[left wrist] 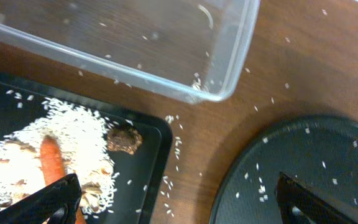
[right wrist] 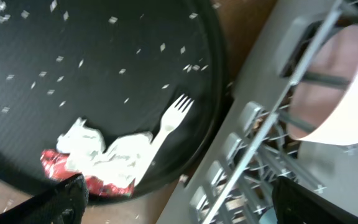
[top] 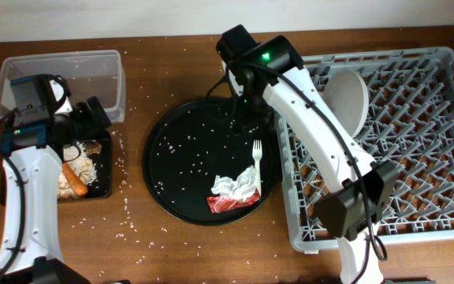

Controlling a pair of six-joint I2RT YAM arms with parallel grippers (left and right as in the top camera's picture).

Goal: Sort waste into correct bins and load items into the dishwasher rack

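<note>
Brown wooden table (top: 172, 244) with rice grains scattered all over it. Left gripper (left wrist: 179, 180) is spread wide and empty, over the wood between the shallow black tray (left wrist: 145, 168) and the round black tray (left wrist: 303, 162). Carrot (left wrist: 51, 160) lies in the shallow tray on the rice (left wrist: 73, 134), well below the gripper, with a brown scrap (left wrist: 124, 140) beside it. Clear tub (left wrist: 135, 43) sits just behind that tray. Right gripper (right wrist: 179, 183) is also wide apart, holding nothing, above the round tray's rim next to the rack (top: 416, 118). Fork (right wrist: 169, 121) lies on the round tray well below its fingers, handle touching the napkin (right wrist: 114, 152), which lies on the red wrapper (right wrist: 51, 163). Bowl (right wrist: 340, 99) is tilted inside the rack.
</note>
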